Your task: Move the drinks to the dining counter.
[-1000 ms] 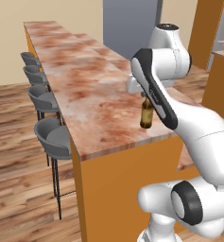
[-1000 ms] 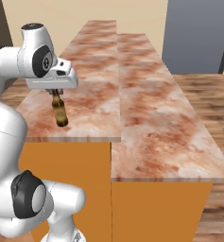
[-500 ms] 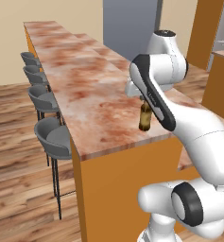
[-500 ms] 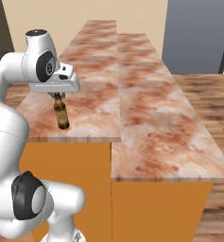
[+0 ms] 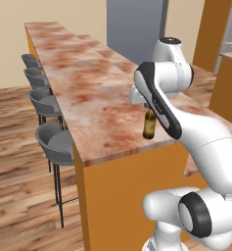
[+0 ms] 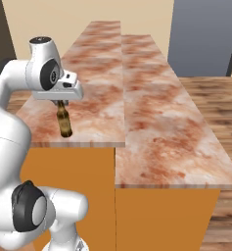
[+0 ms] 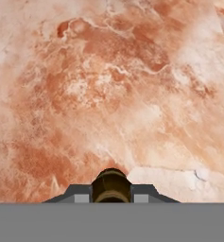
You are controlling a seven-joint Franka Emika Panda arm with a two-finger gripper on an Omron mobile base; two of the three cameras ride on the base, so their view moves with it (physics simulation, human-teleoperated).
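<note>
Beer bottle (image 6: 64, 123) lowered since earlier — upright, claw (image 6: 61, 102) clamped on its neck, dining counter (image 6: 100, 88) below.

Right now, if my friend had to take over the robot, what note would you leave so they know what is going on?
Gripper: shut on the neck of the beer bottle, pointing straight down.
Beer bottle: upright at the near end of the dining counter, close to its edge. Its base looks on or just above the marble top; I cannot tell if it touches.
Bar stools stand along the left side of that counter.
Done: the beer bottle has reached the dining counter.
Left: open the gripper and lift clear, then fetch the other drinks, which are not on this counter yet.
</note>
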